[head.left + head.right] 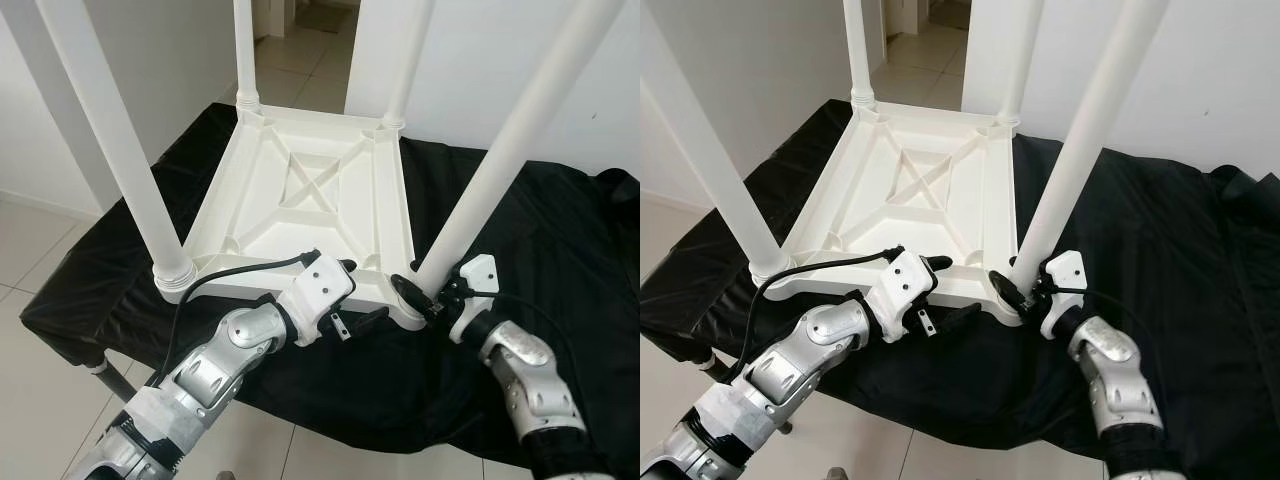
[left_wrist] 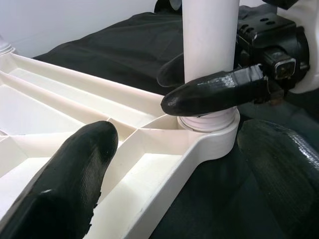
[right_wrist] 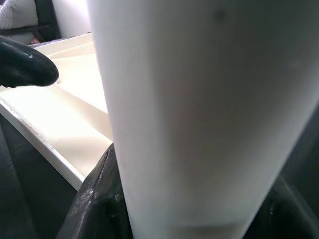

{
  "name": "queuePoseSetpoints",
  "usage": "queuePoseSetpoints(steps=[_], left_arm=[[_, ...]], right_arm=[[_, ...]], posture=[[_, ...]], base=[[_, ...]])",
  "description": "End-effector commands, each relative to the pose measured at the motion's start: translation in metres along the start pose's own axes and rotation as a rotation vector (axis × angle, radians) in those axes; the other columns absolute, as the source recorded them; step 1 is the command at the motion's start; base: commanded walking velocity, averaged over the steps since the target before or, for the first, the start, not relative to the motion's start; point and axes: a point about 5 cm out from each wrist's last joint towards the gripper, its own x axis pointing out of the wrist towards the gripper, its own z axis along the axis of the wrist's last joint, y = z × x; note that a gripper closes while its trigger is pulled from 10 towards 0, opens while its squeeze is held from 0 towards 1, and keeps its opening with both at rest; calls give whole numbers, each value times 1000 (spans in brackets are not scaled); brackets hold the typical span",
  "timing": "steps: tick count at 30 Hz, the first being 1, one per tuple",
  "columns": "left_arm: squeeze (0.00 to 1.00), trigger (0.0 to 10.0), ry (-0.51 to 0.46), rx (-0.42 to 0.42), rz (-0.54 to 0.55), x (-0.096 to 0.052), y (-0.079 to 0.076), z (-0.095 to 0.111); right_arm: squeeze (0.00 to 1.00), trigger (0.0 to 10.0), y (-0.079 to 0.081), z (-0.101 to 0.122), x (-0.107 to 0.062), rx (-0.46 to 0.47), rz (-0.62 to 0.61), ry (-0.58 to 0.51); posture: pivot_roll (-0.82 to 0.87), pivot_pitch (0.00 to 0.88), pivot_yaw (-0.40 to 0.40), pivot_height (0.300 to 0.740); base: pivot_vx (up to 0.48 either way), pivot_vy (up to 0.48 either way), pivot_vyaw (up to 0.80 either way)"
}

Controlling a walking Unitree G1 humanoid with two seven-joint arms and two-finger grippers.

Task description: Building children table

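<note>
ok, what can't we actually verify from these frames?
- Tops of all four legs: cut off by the upper edge in both eye views.
- Thread seating of the near right leg in its socket: hidden inside the collar; the right end effector wraps the base.
- Right wrist view: the blurred leg blocks it, so the contact of the fingers is unclear there.
- What supports the tabletop: covered by the black cloth.
</note>
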Motion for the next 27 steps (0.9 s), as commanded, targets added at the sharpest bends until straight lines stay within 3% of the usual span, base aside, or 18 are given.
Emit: queuePoseSetpoints(steps=[1, 3, 5, 6, 8, 9, 12, 17, 27], left_arm=[[0, 10000, 10, 7, -153, 0, -8, 0], [0, 10000, 10, 7, -154, 0, -8, 0], [0, 10000, 10, 6, -157, 1, -8, 0], [0, 10000, 10, 6, -157, 1, -8, 0], [0, 10000, 10, 7, -159, 1, -8, 0], [0, 10000, 10, 7, -159, 1, -8, 0], [0, 10000, 1, 11, -158, 3, -7, 3], [0, 10000, -13, 13, -151, 5, -7, 7], [0, 10000, -22, 13, -151, 7, -8, 8]], right_arm=[[0, 10000, 3, 1, 1, 7, -34, -4], [0, 10000, 10, -2, 1, 11, -106, 4], [0, 10000, 20, -11, 1, 71, -304, 25], [0, 10000, 20, -11, 1, 71, -304, 25], [0, 10000, 27, -19, 1, 124, -462, 45], [0, 10000, 27, -19, 1, 124, -462, 45], [0, 10000, 36, -22, 9, 137, -673, 70], [0, 10000, 49, -13, 19, 172, -644, 20], [0, 10000, 57, 0, 19, 199, -597, -39]], posture=[[-73, 0, -35, 740], [-74, 0, -33, 740], [-78, 0, -31, 740], [-78, 0, -31, 740], [-78, 0, -31, 740], [-78, 0, -31, 740], [-75, 0, -34, 740], [-71, 0, -37, 740], [-76, 0, -46, 740]], base=[[0, 0, 0], [0, 0, 0], [0, 0, 0], [0, 0, 0], [0, 0, 0], [0, 0, 0], [0, 0, 0], [0, 0, 0], [0, 0, 0]])
